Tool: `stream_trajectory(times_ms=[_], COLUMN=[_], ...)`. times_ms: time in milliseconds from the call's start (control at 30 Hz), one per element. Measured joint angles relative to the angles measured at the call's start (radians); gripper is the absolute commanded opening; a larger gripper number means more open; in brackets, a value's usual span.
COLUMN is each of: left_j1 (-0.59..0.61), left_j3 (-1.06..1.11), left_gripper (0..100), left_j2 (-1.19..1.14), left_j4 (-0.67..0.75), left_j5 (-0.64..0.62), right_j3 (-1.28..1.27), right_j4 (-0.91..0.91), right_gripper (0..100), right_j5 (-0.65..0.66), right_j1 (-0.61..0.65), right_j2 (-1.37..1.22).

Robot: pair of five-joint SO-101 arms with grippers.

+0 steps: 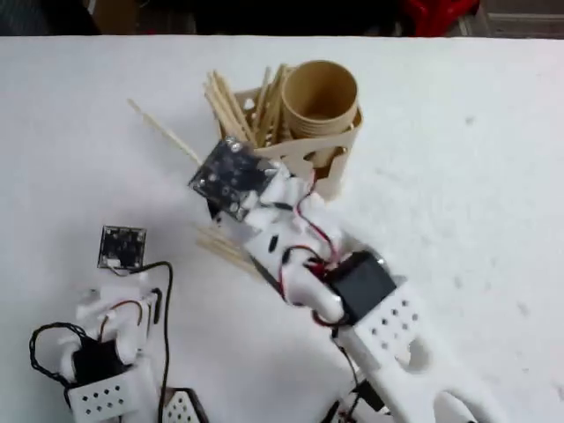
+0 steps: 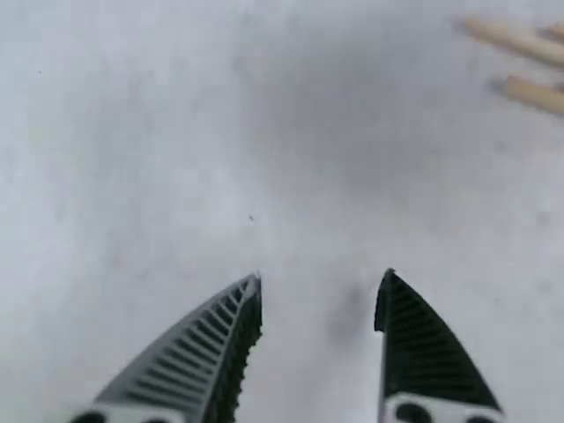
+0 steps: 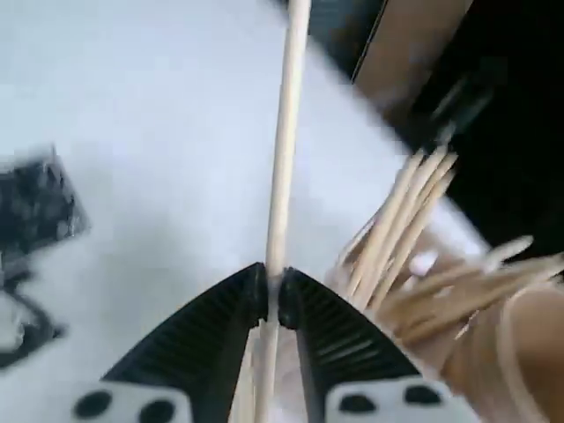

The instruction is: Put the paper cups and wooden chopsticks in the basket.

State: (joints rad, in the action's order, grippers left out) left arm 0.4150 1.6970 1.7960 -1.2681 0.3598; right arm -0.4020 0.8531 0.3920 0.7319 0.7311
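White surface (image 1: 458,176). Wooden basket (image 1: 339,167) holding stacked paper cups (image 1: 319,97), chopstick bundle (image 1: 238,106) leaning beside them. Left end effector (image 2: 322,275) well away from basket, spread wide, empty. Right end effector (image 3: 275,286) just beside basket, pinched tight on single chopstick (image 3: 286,132). Light, stiff, smooth, so likely to swivel; mid-length hold safer. Loose chopsticks (image 1: 220,248) near basket partly under arm, count unclear.
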Motion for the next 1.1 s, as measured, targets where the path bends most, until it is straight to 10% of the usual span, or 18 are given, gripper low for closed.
stream_trajectory(times_ms=[633, 1100], left_j1=[0.000, 0.000], left_j3=[0.000, 0.000], left_gripper=[22, 22], left_j2=[0.000, 0.000], left_j4=[0.000, 0.000], left_j5=[0.000, 0.000], right_j3=[0.410, -0.173], right_j4=[-0.367, -0.783], right_gripper=[1.7, 4.4], right_j5=[-0.011, -0.130], right_j1=[-0.175, -0.190], right_j2=[-0.598, -0.313])
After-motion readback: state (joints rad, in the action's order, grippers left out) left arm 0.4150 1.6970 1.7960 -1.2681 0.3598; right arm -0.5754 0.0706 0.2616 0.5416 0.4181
